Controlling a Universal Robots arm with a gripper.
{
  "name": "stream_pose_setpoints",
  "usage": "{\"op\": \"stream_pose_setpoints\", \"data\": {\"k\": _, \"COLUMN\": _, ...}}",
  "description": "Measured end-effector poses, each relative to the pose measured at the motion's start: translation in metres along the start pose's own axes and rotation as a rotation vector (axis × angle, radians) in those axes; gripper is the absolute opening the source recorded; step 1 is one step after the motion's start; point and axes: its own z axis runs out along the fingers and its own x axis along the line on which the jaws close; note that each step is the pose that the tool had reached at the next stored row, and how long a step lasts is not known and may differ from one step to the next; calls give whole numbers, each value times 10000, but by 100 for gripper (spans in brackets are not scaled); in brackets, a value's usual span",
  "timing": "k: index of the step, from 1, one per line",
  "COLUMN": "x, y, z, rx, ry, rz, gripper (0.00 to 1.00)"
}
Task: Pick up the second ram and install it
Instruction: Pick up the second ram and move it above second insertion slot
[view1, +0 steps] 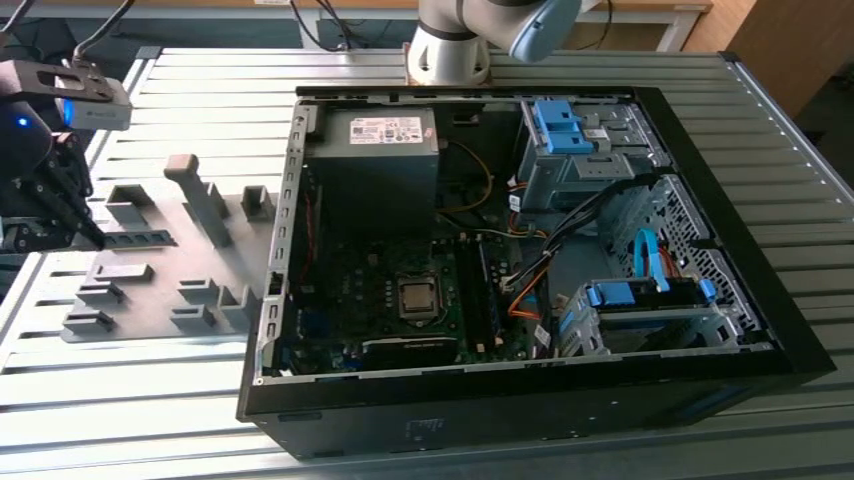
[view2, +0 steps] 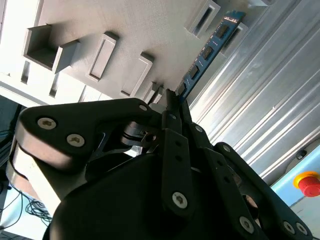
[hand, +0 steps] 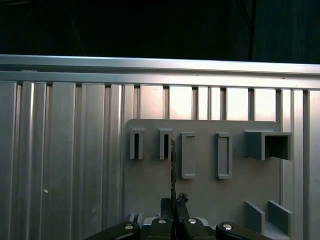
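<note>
The second ram (view1: 140, 238) is a thin dark stick with small chips, lying along the grey holder plate (view1: 147, 295) at the exterior view's left, beside the open computer case (view1: 467, 400). My gripper (view1: 83, 226) is at the stick's end nearest the table edge. In the second wrist view the ram (view2: 210, 47) runs out from between the black fingertips of the gripper (view2: 175, 97). The first wrist view shows the ram (hand: 173, 160) edge-on, with the gripper (hand: 173, 201) shut on its near end. Whether the stick still rests in its holder I cannot tell.
Inside the case lie the motherboard (view1: 400, 290), a grey power-supply box (view1: 380, 150), blue drive cages (view1: 641, 295) and loose cables. Grey holder blocks (view1: 200, 195) stand up from the plate. The arm's base (view1: 447, 50) is behind the case. A red button (view2: 309, 182) sits off the table.
</note>
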Motion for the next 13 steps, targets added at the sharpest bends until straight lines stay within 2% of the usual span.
{"op": "stream_pose_setpoints", "data": {"k": 2, "x": 0, "y": 0, "z": -4, "rx": 0, "ry": 0, "rz": 0, "gripper": 14}}
{"op": "stream_pose_setpoints", "data": {"k": 4, "x": -2, "y": 1, "z": -53, "rx": 0, "ry": 0, "rz": 0, "gripper": 14}}
{"op": "stream_pose_setpoints", "data": {"k": 13, "x": -3, "y": 1, "z": -63, "rx": 0, "ry": 0, "rz": 0, "gripper": 14}}
